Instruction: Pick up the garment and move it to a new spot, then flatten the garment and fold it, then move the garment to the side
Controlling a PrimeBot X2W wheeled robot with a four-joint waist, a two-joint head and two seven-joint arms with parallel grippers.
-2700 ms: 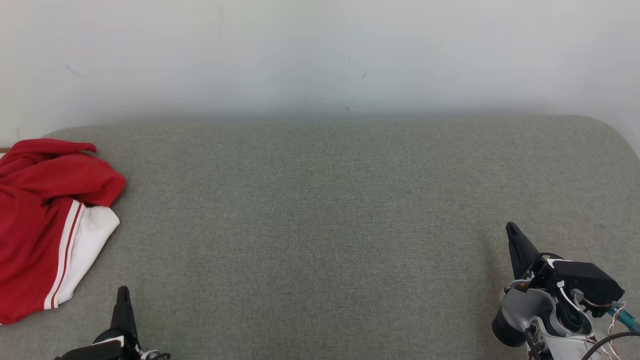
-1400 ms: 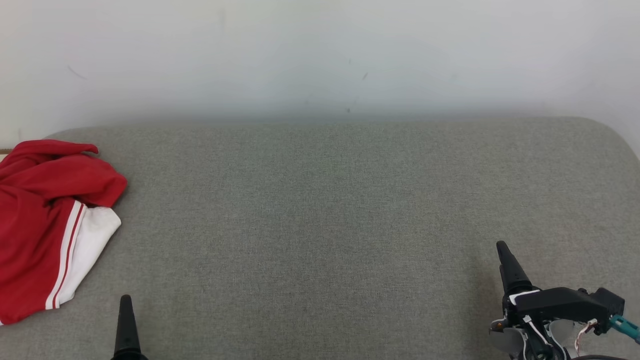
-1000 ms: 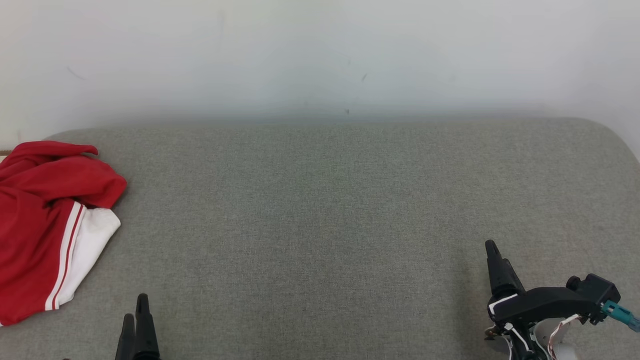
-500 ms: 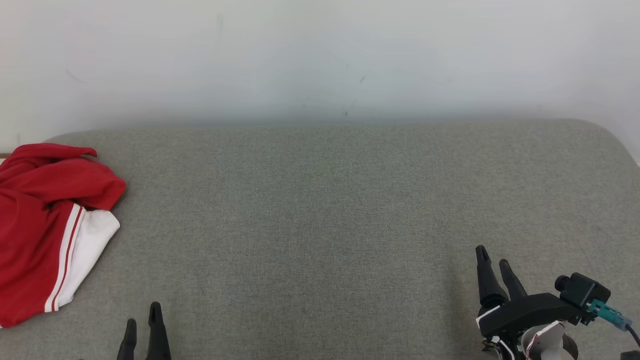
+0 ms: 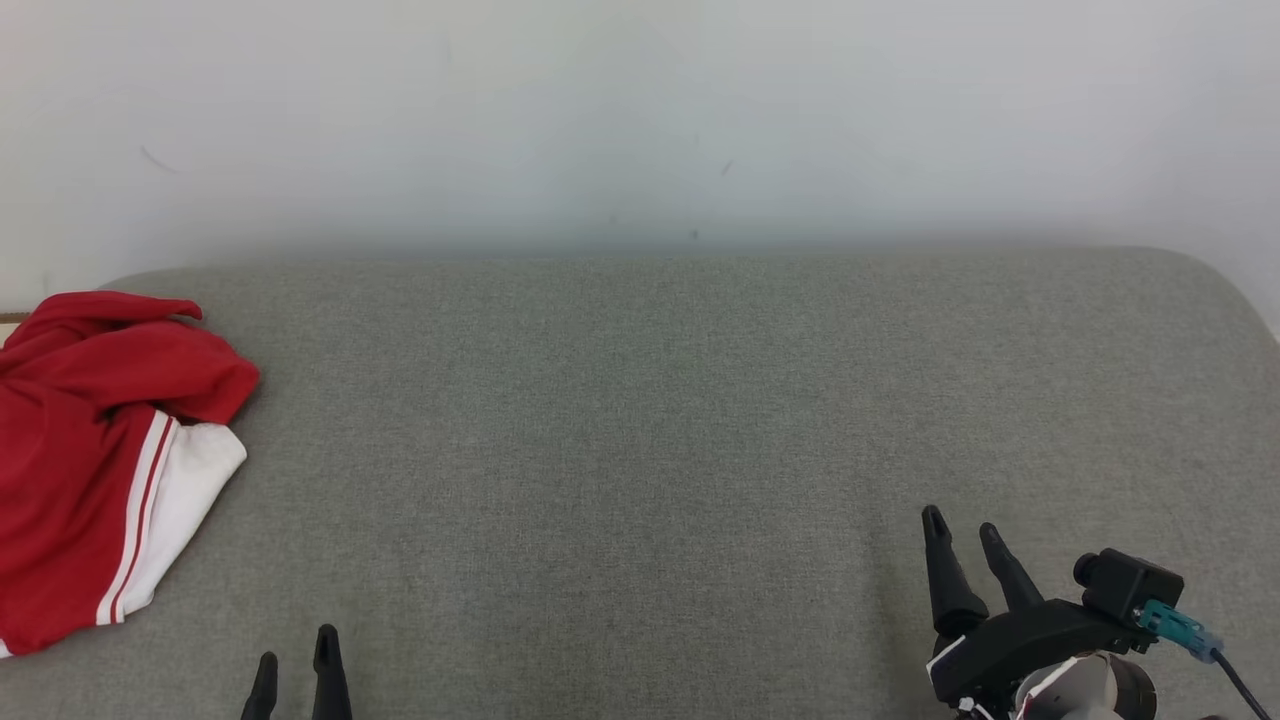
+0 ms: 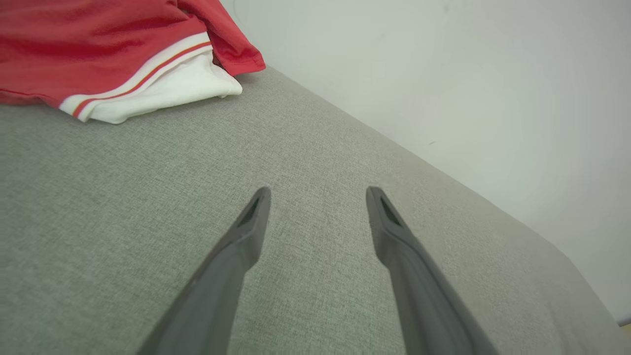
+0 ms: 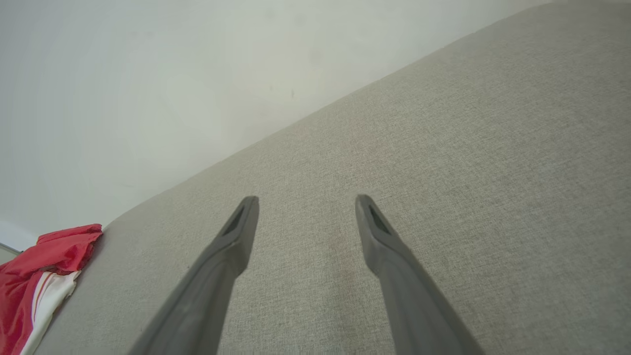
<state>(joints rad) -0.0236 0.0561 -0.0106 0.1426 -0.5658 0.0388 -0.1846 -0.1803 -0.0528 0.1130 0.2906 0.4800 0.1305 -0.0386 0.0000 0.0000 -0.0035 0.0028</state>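
A crumpled red garment (image 5: 75, 440) with a white panel and red-and-white stripes lies at the far left of the grey fabric surface (image 5: 640, 440). It also appears in the left wrist view as the garment (image 6: 113, 54) at the top left, and in the right wrist view as the garment (image 7: 39, 266) at the lower left. My left gripper (image 5: 296, 665) sits at the bottom edge, open and empty, well right of and below the garment. Both fingers of my left gripper (image 6: 318, 195) stand apart over bare fabric. My right gripper (image 5: 962, 528) is open and empty at the lower right; its fingers (image 7: 304, 202) are spread.
A plain pale wall (image 5: 640, 120) rises behind the grey surface. The surface has rounded far corners, and its right edge (image 5: 1250, 300) falls away near the wall. The garment hangs over the left edge.
Both grippers have drawn back toward the bottom of the head view and turned so that both fingers of each show. The head camera shifted slightly. The garment lies as before.
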